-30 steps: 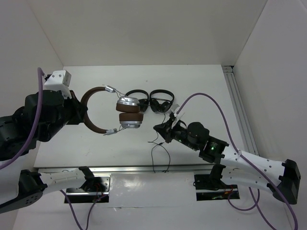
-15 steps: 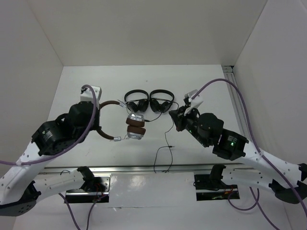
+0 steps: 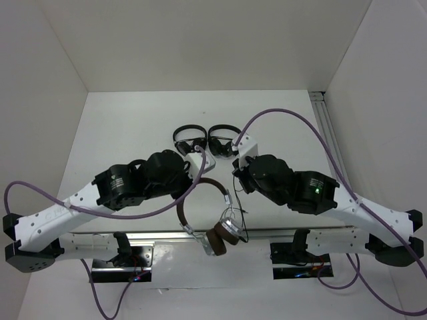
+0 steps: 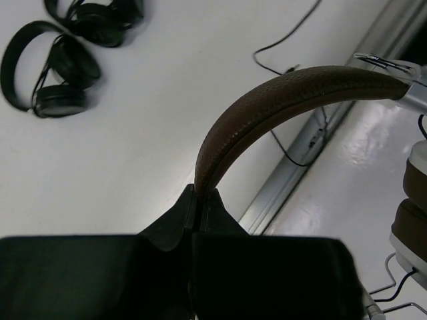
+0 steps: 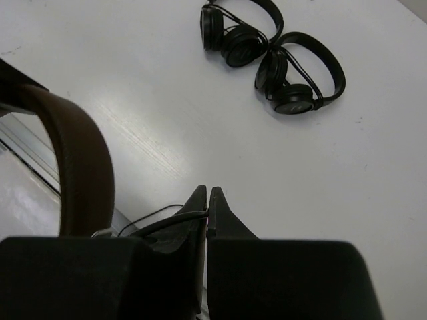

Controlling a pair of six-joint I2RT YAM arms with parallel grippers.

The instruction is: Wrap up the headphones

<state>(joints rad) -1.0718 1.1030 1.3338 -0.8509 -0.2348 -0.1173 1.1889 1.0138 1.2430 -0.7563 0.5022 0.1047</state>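
The headphones (image 3: 215, 215) with the brown headband hang in the air above the table's near edge, earcups (image 3: 224, 235) lowest. My left gripper (image 4: 198, 193) is shut on the brown headband (image 4: 280, 100), which arcs up and right in the left wrist view to a metal slider (image 4: 393, 67). My right gripper (image 5: 208, 197) is shut on the thin black cable (image 5: 170, 224); the headband (image 5: 80, 160) shows at its left. In the top view both grippers are hidden under the arms near the headband.
Two small all-black headphones (image 3: 205, 141) lie side by side at the table's middle, also in the left wrist view (image 4: 67, 47) and right wrist view (image 5: 270, 53). A metal rail (image 3: 200, 233) runs along the near edge. White walls enclose the table.
The left arm swung inward and toward the near edge. The headphones moved from the left-middle of the table down to hang over the front rail, earcups now low. The right gripper stayed on the cable.
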